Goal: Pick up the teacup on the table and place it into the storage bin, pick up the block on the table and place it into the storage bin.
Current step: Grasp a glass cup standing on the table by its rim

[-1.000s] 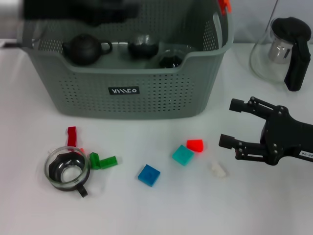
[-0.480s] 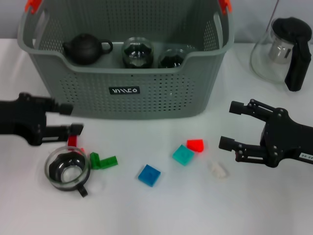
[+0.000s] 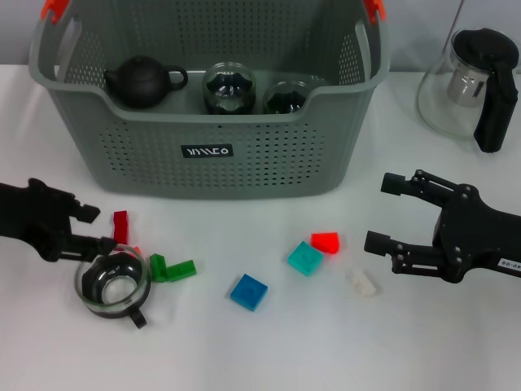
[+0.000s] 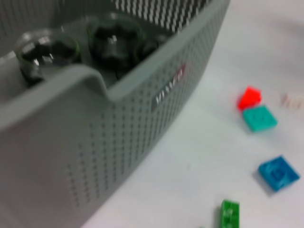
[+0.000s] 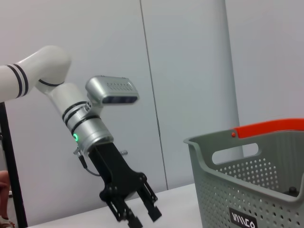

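Teacup (image 3: pixel 111 282) just below the open, empty left claw (image 3: pixel 96 228) should be gripped by its rim and lifted straight up, while the open, empty right claw (image 3: pixel 389 213) waits well apart.

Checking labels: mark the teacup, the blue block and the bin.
teacup (image 3: pixel 111 282): head view, dark inside of the cup.
blue block (image 3: pixel 247 292): head view, top face.
bin (image 3: pixel 244 155): head view, perforated front wall.

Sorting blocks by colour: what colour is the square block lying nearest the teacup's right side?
Blue: the square block, clearest in the head view.
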